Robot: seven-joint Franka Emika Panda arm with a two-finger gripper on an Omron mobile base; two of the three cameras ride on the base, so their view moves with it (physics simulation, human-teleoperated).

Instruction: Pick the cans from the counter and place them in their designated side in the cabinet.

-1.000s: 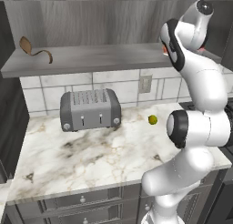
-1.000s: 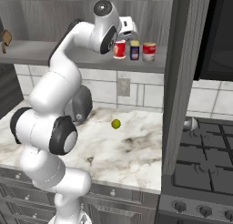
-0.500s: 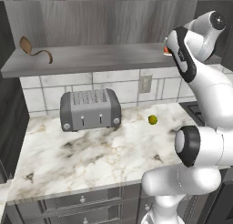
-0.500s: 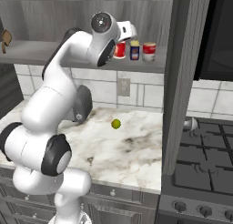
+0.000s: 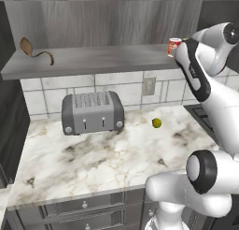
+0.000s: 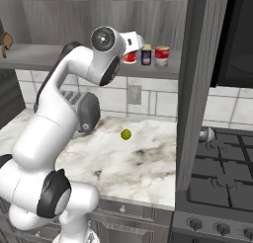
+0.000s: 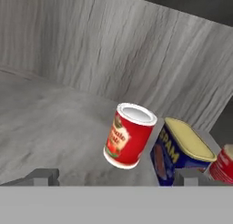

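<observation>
The red can with a white lid point(image 7: 129, 135) stands on the grey cabinet shelf point(image 7: 45, 118), free of any grip. The dark blue can with a yellow top point(image 7: 182, 150) stands touching it or nearly so, on its right. My gripper point(image 7: 117, 177) is open, its fingertips point(image 7: 43, 176) wide apart and just short of the red can. From the right base, the gripper point(image 6: 134, 43) hangs at the shelf in front of the red can point(image 6: 131, 58), with the blue can point(image 6: 146, 55) beside it. The left base view has the red can point(image 5: 174, 46) at the shelf's right end. The marble counter point(image 5: 93, 163) lies below.
A red can with a white band point(image 6: 161, 56) stands right of the blue one. A toaster point(image 5: 92, 113) and a yellow-green ball point(image 5: 157, 123) sit on the counter. A brown curled object point(image 5: 32, 50) lies at the shelf's left end. A dark side panel point(image 6: 197, 89) and a stove point(image 6: 217, 187) lie to the right.
The arm's elbow has swung out to the right in the left base view while the hand stayed at the shelf. The jaws stay open and the cans have not moved.
</observation>
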